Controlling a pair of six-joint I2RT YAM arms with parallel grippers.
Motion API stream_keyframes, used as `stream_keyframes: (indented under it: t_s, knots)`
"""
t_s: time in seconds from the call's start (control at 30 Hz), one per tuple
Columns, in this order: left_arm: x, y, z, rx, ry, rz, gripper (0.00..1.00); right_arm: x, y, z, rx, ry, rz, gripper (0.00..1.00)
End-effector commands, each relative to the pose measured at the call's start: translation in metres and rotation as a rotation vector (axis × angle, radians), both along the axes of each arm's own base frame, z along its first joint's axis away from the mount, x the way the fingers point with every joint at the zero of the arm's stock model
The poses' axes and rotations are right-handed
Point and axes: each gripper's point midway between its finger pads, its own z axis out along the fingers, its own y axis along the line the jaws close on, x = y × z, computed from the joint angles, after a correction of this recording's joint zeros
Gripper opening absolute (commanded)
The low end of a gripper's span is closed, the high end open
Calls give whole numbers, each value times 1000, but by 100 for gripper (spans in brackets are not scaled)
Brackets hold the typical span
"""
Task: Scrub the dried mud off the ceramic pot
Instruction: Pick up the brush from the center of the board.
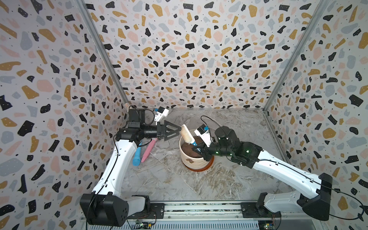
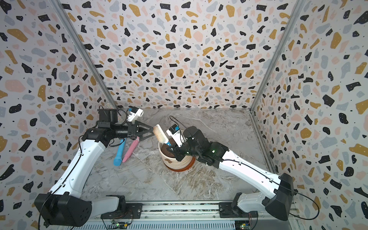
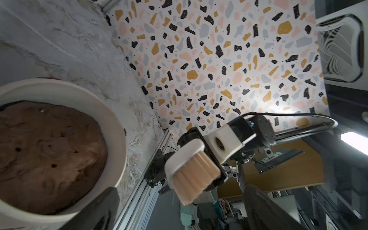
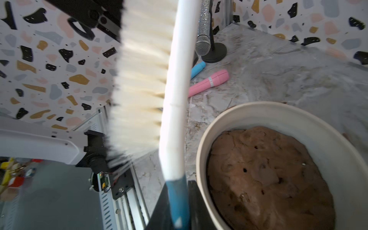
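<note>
My right end effector [image 1: 197,149] clamps the bristly brush [image 1: 186,134] over the ribbed cream pot [image 1: 196,164]; left end effector [image 1: 179,130] gapes, released.

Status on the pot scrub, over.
Left gripper open beside brush head. Right gripper shut on brush handle, above ceramic pot. Dried mud on pot wall, bristles off it. Nothing blocking.

Both top views are evenly and brightly lit from overhead; only faint, soft shadows are cast on the marble tabletop [image 1: 179,179]. Wide-angle stretching is noted towards the corners. In the left wrist view, a glare patch is recorded on the terrazzo wall [image 3: 256,103], and a ceiling lamp [image 3: 354,142] is overexposed. In the right wrist view, the scrubbing brush [image 4: 143,79] bristles are smeared by blur, and the ceramic pot [image 4: 258,113] rim is softened towards the frame edge.
</note>
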Motion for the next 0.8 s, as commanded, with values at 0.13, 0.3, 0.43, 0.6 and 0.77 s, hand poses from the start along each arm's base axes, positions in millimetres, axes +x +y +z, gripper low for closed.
stream_keyframes:
  t_s: [0.13, 0.3, 0.43, 0.6, 0.77]
  knots:
    - [9, 8, -20, 99, 12, 101, 100, 31, 4, 8, -163, -184, -138, 0]
    - [10, 7, -20, 89, 13, 105, 85, 36, 26, 10, -167, -225, -179, 0]
    - [8, 5, -17, 52, 23, 95, 81, 42, 35, 11, -149, -245, -213, 0]
    - [7, 5, -17, 35, 36, 92, 80, 37, 50, 10, -118, -225, -188, 0]
    - [12, 4, -21, 17, 82, 100, 59, 39, 56, 11, -124, -250, -215, 0]
